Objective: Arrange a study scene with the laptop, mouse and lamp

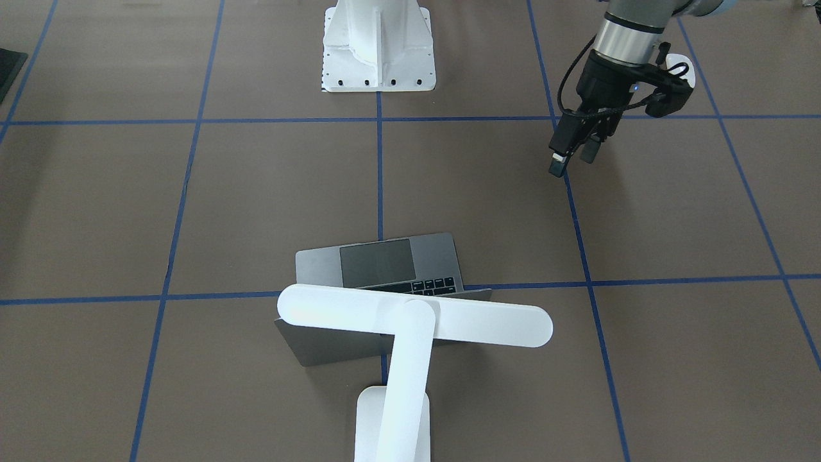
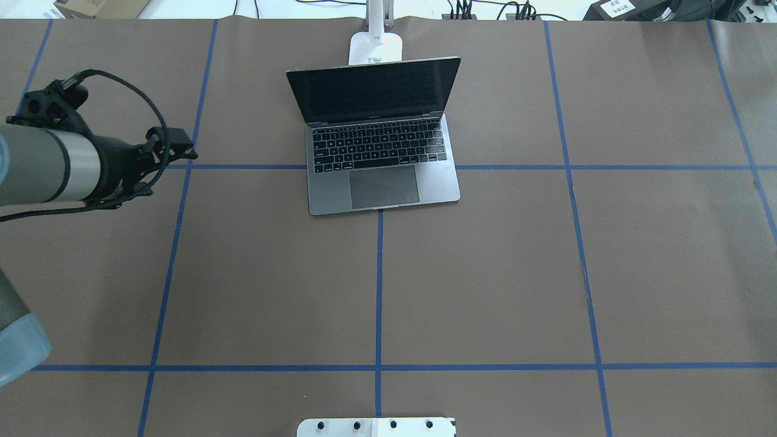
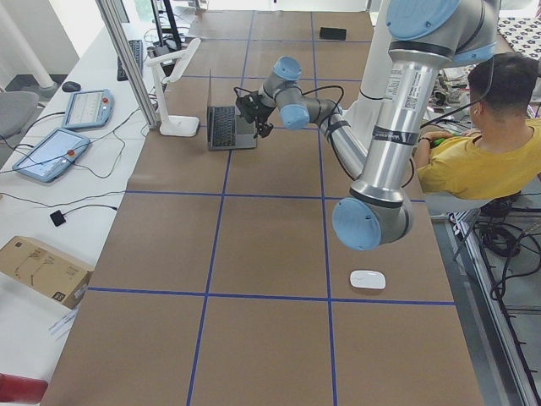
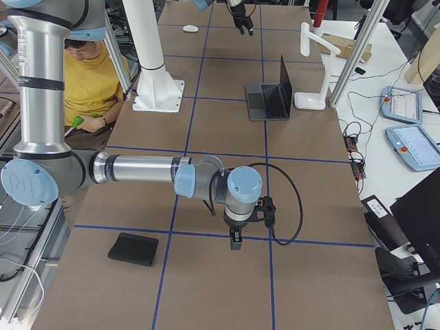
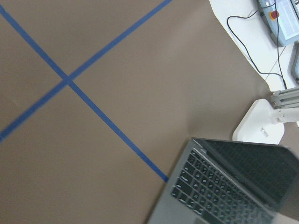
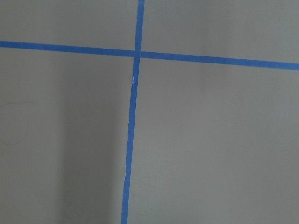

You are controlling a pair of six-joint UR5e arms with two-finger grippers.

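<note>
— Mouse (image 3: 368, 279) pickup pending. Our left gripper (image 1: 573, 158) hangs over bare table (image 2: 485, 273), fingers apart, nothing between them. Right gripper (image 4: 235, 242)?

— It shows only from the side, so we cannot tell how its jaws stand. It hangs high over the table, and the black mat (image 4: 134, 249) lies apart from it.

— Outward from the left gripper, the laptop (image 2: 382, 182) is near, lid open. The lamp (image 1: 417, 317) stands just behind the lid, its bar head higher than the lid. The mouse lies well apart from both, toward the table's left end on the robot's side.

— Risks, as we judge them. The mouse is low, oval, glossy plastic, so flat fingers closing off-centre could squirt it out sideways. On the way in, a low carry could clip the thin metal lid. A knock on the lamp's slim flat arm could tip it, since it stands tall on a small rectangular base.

— Noted. The table cover looks matte, so we expect a nudged mouse to slide little.
</note>
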